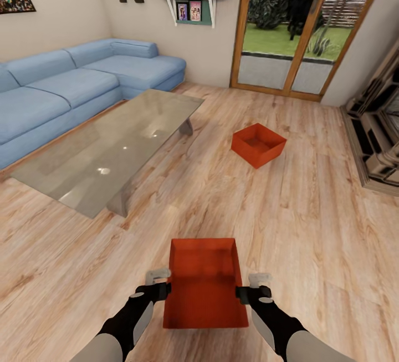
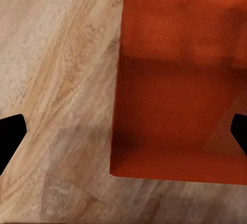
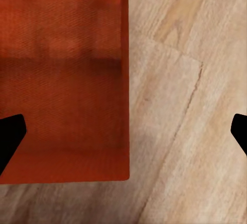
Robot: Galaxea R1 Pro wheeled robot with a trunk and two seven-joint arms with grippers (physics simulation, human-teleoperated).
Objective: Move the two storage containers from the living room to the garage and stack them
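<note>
In the living room, one red-orange storage container [image 1: 204, 287] sits low in the head view, just ahead of me on the wood-plank flooring. My left gripper [image 1: 159, 284] is at its left wall and my right gripper [image 1: 253, 287] at its right wall. The left wrist view has the left gripper [image 2: 126, 136] open, its dark fingertips [image 2: 11, 134] far apart with the container [image 2: 180, 80] wall between them. The right gripper [image 3: 123, 136] is likewise open astride the container [image 3: 62, 80] edge. The second storage container [image 1: 258, 144] rests farther off, toward the glass doors.
A glass coffee table [image 1: 111, 148] stands ahead on the left, with a blue sectional sofa [image 1: 66, 87] behind it. Wood-framed glass doors [image 1: 302, 29] close the far wall. A fireplace with a stepped surround lines the right side. Open plank flooring lies between the two containers.
</note>
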